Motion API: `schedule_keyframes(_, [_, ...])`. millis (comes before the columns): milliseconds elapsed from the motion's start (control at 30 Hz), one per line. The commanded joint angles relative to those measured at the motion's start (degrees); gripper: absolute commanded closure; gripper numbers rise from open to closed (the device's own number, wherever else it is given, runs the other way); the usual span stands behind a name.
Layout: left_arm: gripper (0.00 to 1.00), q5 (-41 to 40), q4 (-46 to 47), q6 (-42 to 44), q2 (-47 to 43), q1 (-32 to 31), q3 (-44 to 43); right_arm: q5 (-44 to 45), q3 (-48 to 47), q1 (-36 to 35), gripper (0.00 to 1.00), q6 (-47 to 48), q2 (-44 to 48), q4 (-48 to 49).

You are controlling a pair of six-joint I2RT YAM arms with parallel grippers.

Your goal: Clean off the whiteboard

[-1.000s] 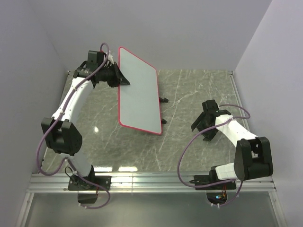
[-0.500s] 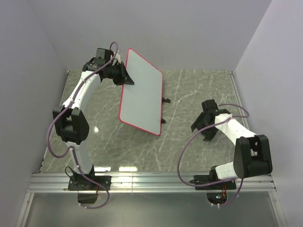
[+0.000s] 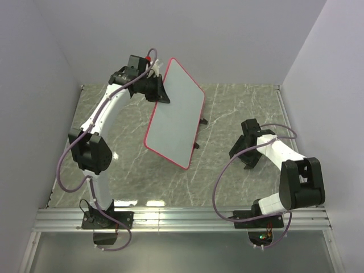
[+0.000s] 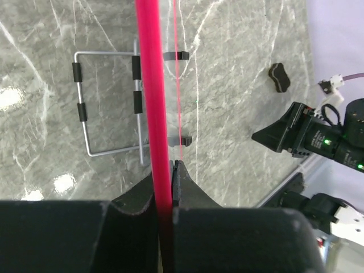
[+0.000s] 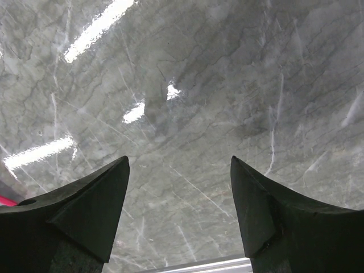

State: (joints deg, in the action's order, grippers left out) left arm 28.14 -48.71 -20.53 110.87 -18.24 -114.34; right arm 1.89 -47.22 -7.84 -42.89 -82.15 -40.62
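Observation:
The whiteboard [image 3: 175,114] is white with a red-pink rim, and its face shows no writing. It hangs tilted above the table, with only its low corner near the surface. My left gripper [image 3: 164,94] is shut on its upper left edge. In the left wrist view the red rim [image 4: 152,85] runs edge-on between my closed fingers [image 4: 187,190]. My right gripper [image 3: 243,152] is open and empty, low over the table to the right of the board. In the right wrist view [image 5: 179,165] only marble shows between its fingers.
A wire stand [image 4: 108,102] with black sleeves shows behind the board in the left wrist view. A small black block lies on the marble table [image 3: 227,108] near the right arm [image 4: 307,136]. Walls close in the left, back and right.
My left arm has carried the whiteboard to the right and turned it. The right arm has barely moved.

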Motion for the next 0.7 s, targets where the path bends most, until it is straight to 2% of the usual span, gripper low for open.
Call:
schedule_keyframes(0, [1.00,-9.86,4.76,7.00,-4.43,-1.62,-0.79,0.31,-3.48,0.19,0.21,1.67,-0.55,-1.47])
schedule_keyframes(367, [1.00,-9.33,-2.44,8.93,4.09,-1.62,-2.20,-1.71,-6.92,0.36,0.22,4.05,-0.38,-5.08])
schedule_keyframes(500, [0.97,-5.57,-3.32,9.11,6.28,-1.71,-4.04,-4.00,-9.63,0.28,0.23,5.62,-0.29,-6.66])
schedule_keyframes(633, [0.84,-5.72,-3.85,8.85,7.87,-1.80,-3.87,-4.88,-11.57,0.37,0.22,6.86,-0.82,-7.63])
schedule_keyframes(667, [0.72,-6.08,-3.85,8.93,7.96,-1.80,-3.69,-5.05,-11.84,0.37,0.22,7.03,-0.91,-7.54])
